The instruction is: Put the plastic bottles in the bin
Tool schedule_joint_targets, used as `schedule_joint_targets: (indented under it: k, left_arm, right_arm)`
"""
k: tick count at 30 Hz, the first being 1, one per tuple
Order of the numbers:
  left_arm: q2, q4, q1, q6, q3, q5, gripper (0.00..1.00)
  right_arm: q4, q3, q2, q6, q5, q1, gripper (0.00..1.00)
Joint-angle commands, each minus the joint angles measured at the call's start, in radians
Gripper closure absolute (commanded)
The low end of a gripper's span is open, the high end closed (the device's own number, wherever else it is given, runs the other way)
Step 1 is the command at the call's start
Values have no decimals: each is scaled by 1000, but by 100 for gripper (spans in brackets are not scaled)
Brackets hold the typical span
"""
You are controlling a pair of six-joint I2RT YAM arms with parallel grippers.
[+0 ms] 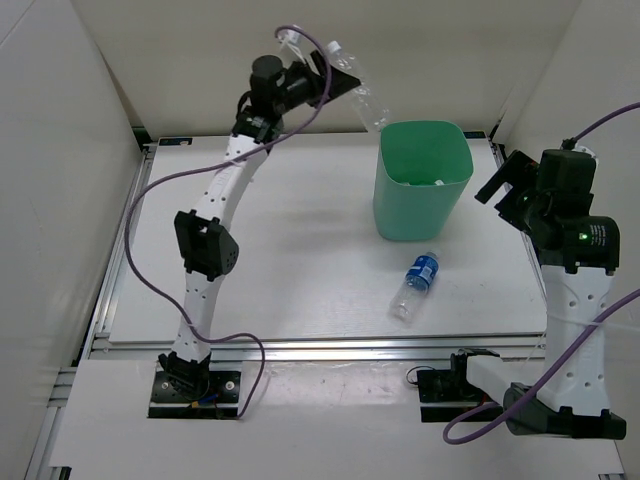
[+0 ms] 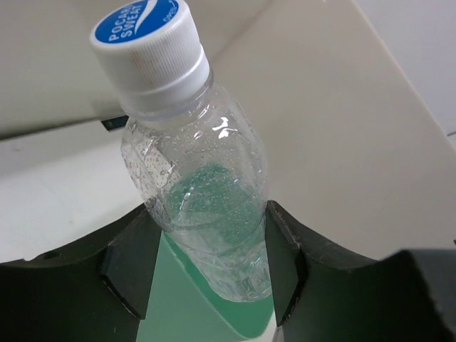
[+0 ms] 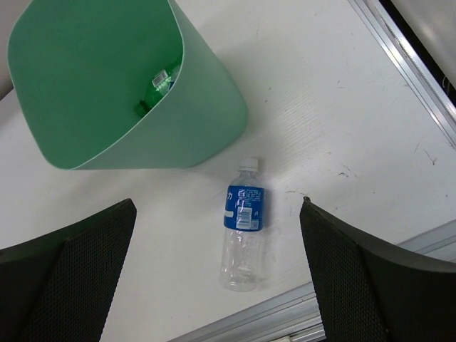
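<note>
My left gripper [image 1: 340, 82] is raised high at the back, shut on a clear bottle [image 1: 367, 103] with a white and blue cap. The bottle [image 2: 203, 192] sits between both fingers, tilted above the far left rim of the mint-green bin [image 1: 422, 180]. Through the bottle and below it the bin [image 2: 192, 313] shows green. A clear bottle with a blue label [image 1: 418, 283] lies on the table in front of the bin. My right gripper [image 3: 217, 206] hangs open above that bottle [image 3: 244, 228], touching nothing. Inside the bin [image 3: 206, 121] lies a green bottle [image 3: 153, 92].
The bin stands at the back right of the white table [image 1: 300, 260]. A metal rail [image 1: 330, 350] runs along the table's near edge, close to the lying bottle. White walls enclose the table at the back and on both sides.
</note>
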Motion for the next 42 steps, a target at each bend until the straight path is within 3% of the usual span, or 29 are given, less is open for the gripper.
schedule_joint_targets:
  k: [1,3,6,8,9,10,12,18,22,27,30,34,42]
  left_arm:
    - [28,62,-91,6,18,-48,51]
    - [99,77,-123,-15,71,-94,51]
    - [85,134,-165,43,-7,-171,49]
    - [96,134,-174,52,0,-171,43]
    - [96,134,-174,52,9,-171,37]
    - [96,134,-186,52,-3,-171,16]
    - [65,134,-198,116,-44,-162,0]
    - [-130,67,-209,380,-260,-169,0]
    - [-289,33,-150,376,-502,-246,0]
    - [-526,13,-48,387,-930,-504,0]
    - [-591,-8,5,434,-1122,-533,0]
    - [-689,-28,73,411,-1286,-571,0]
    - [-661,-116,153,425,-1272,-562,0]
  right_arm:
    - [10,29,2,-14,20,-4,1]
    - [10,29,11,-14,8,-4,1]
    - [10,39,22,-14,-19,-4,1]
    - [10,39,22,-14,-30,-4,1]
    - [10,39,31,-14,-39,-4,1]
    - [10,39,31,-14,-39,-4,1]
    - [10,39,31,-4,-53,-4,1]
    - [1,6,31,5,-62,-4,1]
    - [10,-90,20,16,-101,-4,1]
    - [10,-277,72,46,-263,-15,1]
    - [-14,-340,152,46,-358,-24,1]
    - [74,-475,142,69,-406,-24,1]
    - [282,-679,192,89,-458,-24,1]
